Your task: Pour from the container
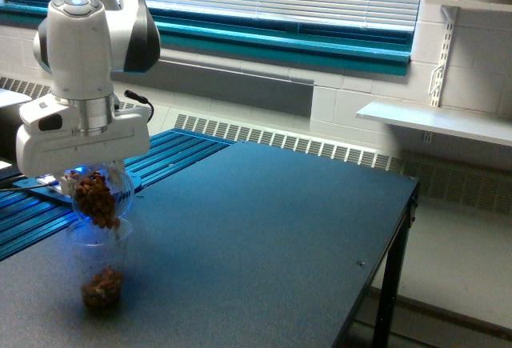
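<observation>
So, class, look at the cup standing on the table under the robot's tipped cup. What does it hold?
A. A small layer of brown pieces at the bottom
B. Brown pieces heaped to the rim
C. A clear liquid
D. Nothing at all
A: the standing cup shows a low pile of brown pieces only at its bottom, while the tipped container above it holds more of them.

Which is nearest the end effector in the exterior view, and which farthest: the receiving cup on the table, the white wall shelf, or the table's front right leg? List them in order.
1. Receiving cup, directly below the end effector.
2. Table leg, lower right.
3. White wall shelf, far right by the wall.
</observation>
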Controlling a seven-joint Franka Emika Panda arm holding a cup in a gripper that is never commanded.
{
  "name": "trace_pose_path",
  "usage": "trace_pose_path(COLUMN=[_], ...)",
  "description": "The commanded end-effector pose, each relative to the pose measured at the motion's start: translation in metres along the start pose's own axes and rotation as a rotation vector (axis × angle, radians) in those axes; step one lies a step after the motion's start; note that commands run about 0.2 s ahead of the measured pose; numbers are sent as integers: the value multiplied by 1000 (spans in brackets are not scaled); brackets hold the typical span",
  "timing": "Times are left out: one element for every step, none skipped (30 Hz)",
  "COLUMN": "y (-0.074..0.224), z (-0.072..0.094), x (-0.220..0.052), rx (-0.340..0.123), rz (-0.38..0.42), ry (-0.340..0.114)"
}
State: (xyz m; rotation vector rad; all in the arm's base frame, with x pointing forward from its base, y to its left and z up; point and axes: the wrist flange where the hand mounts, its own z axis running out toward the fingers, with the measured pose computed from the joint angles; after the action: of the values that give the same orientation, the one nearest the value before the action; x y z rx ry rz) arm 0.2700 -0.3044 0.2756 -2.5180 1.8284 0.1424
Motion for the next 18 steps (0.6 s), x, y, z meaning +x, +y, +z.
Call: trace_pose_path(y=[-2, -2, -1, -1, -1, -2, -2, -2, -2, -1, -1, -1, -1, 0, 0, 0, 1, 1], z=[-5, -5, -4, -3, -3, -3, -3, -3, -3, -3, -3, -2, -2, -2, -3, -3, -4, -4], x=[3, 3, 2, 2, 1, 1, 1, 0, 0, 0, -1, -1, -1, -1, -1, 0, 0, 1], rx=[-2, -3, -5, -6, -5, -4, -4, -5, -4, -4, -5, -5, -6, -7, -6, -5, -5, -6], rz=[-14, -14, -14, -15, -16, -18, -18, -18, -19, -19, -20, -20, -20, -19, -18, -17, -17, -15], ry=[4, 2, 1, -1, -2, -2, -3, -4, -5, -6, -7, -9, -10, -9, -9, -8, -8, -8])
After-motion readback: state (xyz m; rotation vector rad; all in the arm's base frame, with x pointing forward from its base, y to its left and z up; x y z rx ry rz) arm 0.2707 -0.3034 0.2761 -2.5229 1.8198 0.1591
